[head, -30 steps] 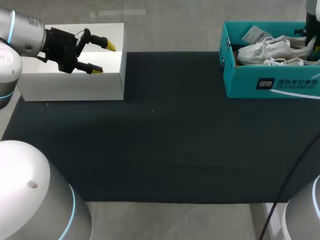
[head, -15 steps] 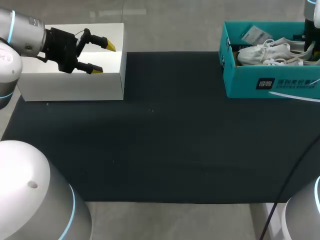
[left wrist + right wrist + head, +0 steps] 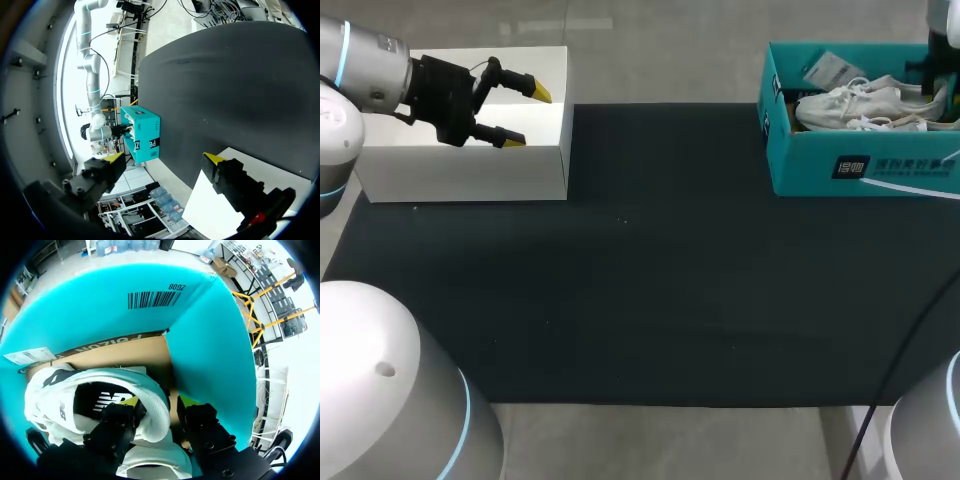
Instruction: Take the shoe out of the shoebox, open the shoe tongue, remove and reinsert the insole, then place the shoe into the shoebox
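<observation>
Your left arm (image 3: 358, 62) and right arm (image 3: 932, 435) are rounded silver-white housings with light-blue rings at the joints. The left gripper (image 3: 526, 116) and right gripper (image 3: 159, 402) have matte black bodies and yellow-tipped fingers. A thin black cable (image 3: 900, 350) runs to the right arm.

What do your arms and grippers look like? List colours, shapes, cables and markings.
The left arm and right arm are rounded silver-white shells with thin blue rings at joints. The left gripper and right gripper are blocky black, two fingers each, yellow-tipped. A black cable hangs by the right arm.
</observation>
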Robot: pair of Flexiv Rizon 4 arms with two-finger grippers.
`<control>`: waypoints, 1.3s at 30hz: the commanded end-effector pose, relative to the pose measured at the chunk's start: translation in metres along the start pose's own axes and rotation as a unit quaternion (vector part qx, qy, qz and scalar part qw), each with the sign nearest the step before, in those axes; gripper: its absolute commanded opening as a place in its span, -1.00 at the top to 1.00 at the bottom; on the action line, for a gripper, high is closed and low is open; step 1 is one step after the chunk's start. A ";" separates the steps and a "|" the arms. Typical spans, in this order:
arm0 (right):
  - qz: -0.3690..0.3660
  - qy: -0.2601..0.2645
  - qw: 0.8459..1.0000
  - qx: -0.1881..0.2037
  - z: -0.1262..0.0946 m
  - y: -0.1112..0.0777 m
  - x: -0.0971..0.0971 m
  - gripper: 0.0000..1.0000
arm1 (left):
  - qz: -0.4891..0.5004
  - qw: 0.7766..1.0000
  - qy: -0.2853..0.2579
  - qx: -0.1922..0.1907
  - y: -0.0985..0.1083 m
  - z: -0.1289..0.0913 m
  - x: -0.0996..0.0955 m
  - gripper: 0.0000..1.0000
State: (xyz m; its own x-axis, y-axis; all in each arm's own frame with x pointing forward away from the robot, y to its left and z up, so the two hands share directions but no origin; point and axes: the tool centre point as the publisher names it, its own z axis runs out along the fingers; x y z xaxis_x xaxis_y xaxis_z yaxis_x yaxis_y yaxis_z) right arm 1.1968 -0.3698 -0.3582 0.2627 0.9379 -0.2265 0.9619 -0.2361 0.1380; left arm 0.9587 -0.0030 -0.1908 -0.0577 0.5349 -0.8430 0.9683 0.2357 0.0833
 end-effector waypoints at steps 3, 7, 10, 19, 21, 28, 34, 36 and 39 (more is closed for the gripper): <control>0.000 0.002 0.994 0.107 -0.024 0.004 -0.003 -0.18 | 0.000 1.000 0.001 0.000 0.000 0.000 0.000 -1.00; -0.001 0.006 0.995 0.099 -0.039 0.002 -0.003 -0.63 | 0.000 1.000 0.001 0.000 0.000 0.000 0.000 -1.00; -0.002 0.013 0.996 0.094 -0.050 0.001 -0.003 -1.00 | 0.000 1.000 0.001 0.000 0.000 0.000 0.000 -1.00; -0.010 0.038 0.996 0.078 -0.080 0.003 -0.002 -1.00 | 0.000 1.000 0.001 0.000 0.000 0.000 0.000 -1.00; -0.015 0.045 0.996 0.074 -0.087 0.002 -0.001 -1.00 | 0.000 1.000 0.001 0.000 0.000 0.000 0.000 -1.00; -0.034 0.065 0.996 0.055 -0.112 -0.002 0.005 -1.00 | 0.000 1.000 0.001 0.000 0.000 0.000 0.000 -1.00; -0.047 0.075 0.995 0.037 -0.131 -0.011 0.013 -1.00 | 0.000 1.000 0.001 0.000 0.000 0.000 0.000 -1.00; -0.050 0.078 0.995 0.032 -0.134 -0.016 0.016 -1.00 | 0.000 1.000 0.001 0.000 0.000 0.000 0.000 -1.00; -0.052 0.088 0.994 0.024 -0.138 -0.024 0.021 -1.00 | 0.000 1.000 0.001 0.000 0.000 0.000 0.000 -1.00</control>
State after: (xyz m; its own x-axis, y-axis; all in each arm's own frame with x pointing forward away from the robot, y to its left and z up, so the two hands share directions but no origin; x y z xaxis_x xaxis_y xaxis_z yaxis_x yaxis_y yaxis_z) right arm 1.1858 -0.3150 -0.2344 0.1484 0.9868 -0.0654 0.9887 -0.1465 0.0324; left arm 0.9587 -0.0029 -0.1909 -0.0577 0.5349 -0.8430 0.9682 0.2358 0.0833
